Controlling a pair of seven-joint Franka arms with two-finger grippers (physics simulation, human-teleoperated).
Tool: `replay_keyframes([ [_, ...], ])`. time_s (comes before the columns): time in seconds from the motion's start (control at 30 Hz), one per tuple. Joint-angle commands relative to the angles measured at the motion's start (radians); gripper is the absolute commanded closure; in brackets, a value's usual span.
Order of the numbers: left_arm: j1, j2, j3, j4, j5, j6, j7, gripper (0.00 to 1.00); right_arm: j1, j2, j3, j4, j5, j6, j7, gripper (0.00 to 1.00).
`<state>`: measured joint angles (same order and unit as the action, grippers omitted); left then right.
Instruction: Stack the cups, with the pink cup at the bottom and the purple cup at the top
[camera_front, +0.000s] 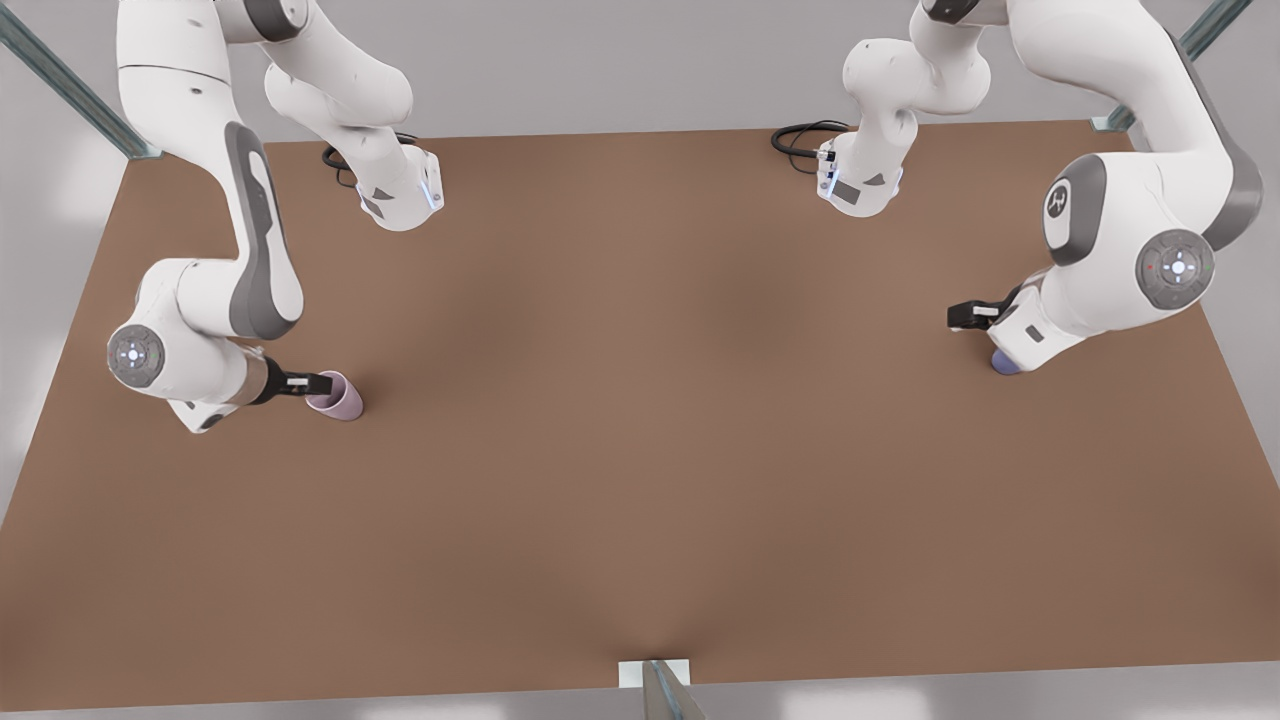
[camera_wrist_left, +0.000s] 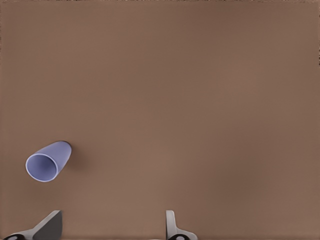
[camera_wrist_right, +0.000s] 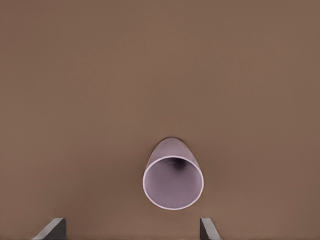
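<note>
My right gripper (camera_front: 318, 384) is hanging low over the brown bench (camera_front: 640, 450) on the front view's left, right at the pink cup (camera_front: 337, 396). Seen from my right wrist, its two dark fingertips (camera_wrist_right: 52, 229) are standing spread wide, with the pink cup (camera_wrist_right: 173, 176) sitting upright on the bench between and beyond them, apart from both. That cup is a smooth, matte, tapered tumbler with no handle, pale pinkish-mauve, its round mouth facing up toward the camera and its inside shading darker toward the base.

My left gripper (camera_front: 975, 317) is hovering on the front view's right, well apart from the other one. The purple cup (camera_front: 1005, 363) is peeking out as a small blue-violet curve just beneath my white wrist housing, most of it hidden. In my left wrist view the grey fingers (camera_wrist_left: 172, 226) are spread apart with bare bench between them, and the purple cup (camera_wrist_left: 48, 161) is sitting off to one side, outside the gap and touching neither finger. It is a plain tapered periwinkle tumbler with a thin pale rim and an evenly blue interior.

The bench surface is flat, uniform and matte brown, with soft shadows falling beside each cup.
</note>
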<state>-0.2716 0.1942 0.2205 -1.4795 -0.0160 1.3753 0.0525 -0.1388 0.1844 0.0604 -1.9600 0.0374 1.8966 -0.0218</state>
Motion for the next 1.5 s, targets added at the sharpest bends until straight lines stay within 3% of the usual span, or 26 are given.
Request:
replay_keyframes([
  [0.0,0.0,0.001,0.0,0.002,0.002,0.005,0.001,0.0,-0.03,0.0,-0.001,-0.039,0.036,0.108,-0.217,0.0],
  [0.37,0.0,-0.001,0.0,0.005,0.004,0.024,0.003,0.0,-0.13,0.104,-0.004,-0.157,0.052,0.366,-0.451,0.0],
  [0.57,0.0,0.001,0.0,0.007,0.01,0.025,0.003,0.0,-0.134,0.09,-0.002,-0.223,0.052,0.392,-0.514,0.0],
  [0.7,0.0,-0.002,0.0,0.007,0.01,0.024,0.003,0.0,-0.137,0.132,-0.004,-0.208,0.055,0.394,-0.512,0.16],
  [0.77,-0.001,-0.005,0.0,0.008,0.01,0.024,0.003,0.0,-0.137,0.139,-0.004,-0.211,0.058,0.388,-0.504,0.33],
  [0.87,0.0,-0.047,-0.001,0.01,0.011,0.021,0.004,0.0,-0.137,0.156,-0.002,-0.206,0.059,0.384,-0.498,0.44],
  [0.97,0.0,-0.064,0.005,0.008,0.011,0.019,0.018,0.0,-0.134,0.155,-0.002,-0.206,0.059,0.372,-0.497,0.7],
  [1.03,0.0,-0.059,0.011,0.007,0.01,0.018,0.018,0.0,-0.134,0.152,-0.001,-0.206,0.075,0.354,-0.497,0.79],
  [1.17,0.0,-0.047,0.013,0.008,0.013,0.024,0.018,0.0,-0.127,0.132,0.003,-0.2,0.075,0.332,-0.497,0.79],
  [1.27,0.0,-0.048,0.014,0.007,0.03,0.033,0.018,0.0,-0.116,0.13,0.013,-0.067,0.075,0.201,-0.419,0.79],
  [1.47,0.0,-0.018,0.014,0.005,0.06,0.05,0.018,0.0,0.205,0.211,0.013,0.278,0.07,0.02,0.155,0.79],
])
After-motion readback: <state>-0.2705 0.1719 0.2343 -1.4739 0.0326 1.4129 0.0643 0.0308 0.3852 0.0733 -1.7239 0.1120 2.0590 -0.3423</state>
